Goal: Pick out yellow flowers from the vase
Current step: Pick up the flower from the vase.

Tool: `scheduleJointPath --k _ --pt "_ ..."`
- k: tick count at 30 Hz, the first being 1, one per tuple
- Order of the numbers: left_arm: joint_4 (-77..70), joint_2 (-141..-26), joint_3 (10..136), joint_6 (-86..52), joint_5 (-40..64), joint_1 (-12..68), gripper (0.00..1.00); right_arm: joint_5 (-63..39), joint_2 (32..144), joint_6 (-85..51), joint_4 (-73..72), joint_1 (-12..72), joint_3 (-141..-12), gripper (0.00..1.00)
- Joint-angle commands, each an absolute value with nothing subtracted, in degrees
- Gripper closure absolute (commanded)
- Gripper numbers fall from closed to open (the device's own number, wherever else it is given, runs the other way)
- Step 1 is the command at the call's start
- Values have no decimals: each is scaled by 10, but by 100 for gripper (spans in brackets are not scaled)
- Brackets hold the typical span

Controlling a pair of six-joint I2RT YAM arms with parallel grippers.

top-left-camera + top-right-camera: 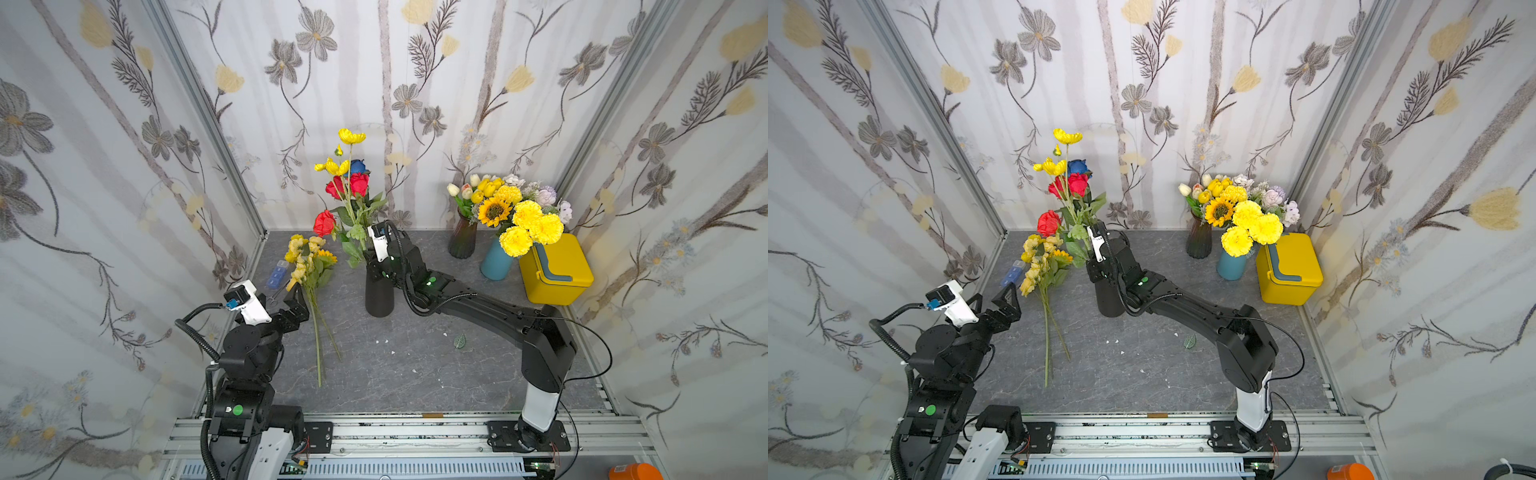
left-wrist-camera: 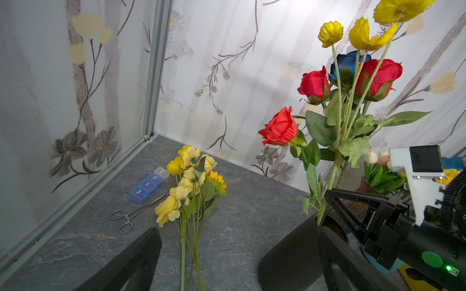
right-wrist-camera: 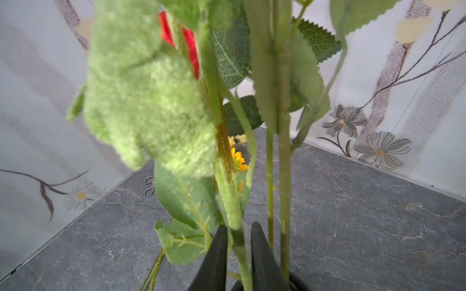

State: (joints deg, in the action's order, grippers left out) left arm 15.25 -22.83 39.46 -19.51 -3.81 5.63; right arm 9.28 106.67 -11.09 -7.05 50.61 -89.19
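Note:
The black vase (image 1: 379, 296) (image 1: 1108, 301) stands mid-table holding red roses (image 1: 359, 183), a blue rose and tall yellow flowers (image 1: 351, 136) (image 1: 1067, 136) (image 2: 365, 35) on fuzzy green stems. My right gripper (image 1: 371, 266) (image 1: 1097, 270) (image 3: 237, 230) is at the vase mouth, its dark fingers closed around one fuzzy stem (image 3: 239, 249). A bunch of yellow flowers (image 1: 307, 257) (image 1: 1040, 262) (image 2: 189, 181) lies on the table left of the vase. My left gripper (image 1: 297, 297) (image 1: 1007, 297) (image 2: 232, 226) hangs open just above their stems, holding nothing.
At the back right a dark ribbed vase (image 1: 462, 239) and a blue vase (image 1: 496, 264) hold more blooms beside a yellow box (image 1: 557, 270). A blue pill box (image 2: 148, 185) and metal forceps (image 2: 131, 216) lie near the left wall. A loose leaf (image 1: 459, 341) lies mid-table.

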Motion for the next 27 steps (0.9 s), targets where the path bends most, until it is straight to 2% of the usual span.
scheduleJointPath --k 1,11,20,27 --pt "146 -228 394 -194 -38 56 1 91 1070 -114 -76 505 -900 82" --pt "147 -229 394 -193 -40 56 0 94 1082 -113 -65 505 -913 84" --pt "146 -231 393 -192 -38 56 0 83 1069 -106 -51 505 -914 93" --pt "147 -235 393 -192 -37 55 0 84 1046 -84 -46 514 -913 95"
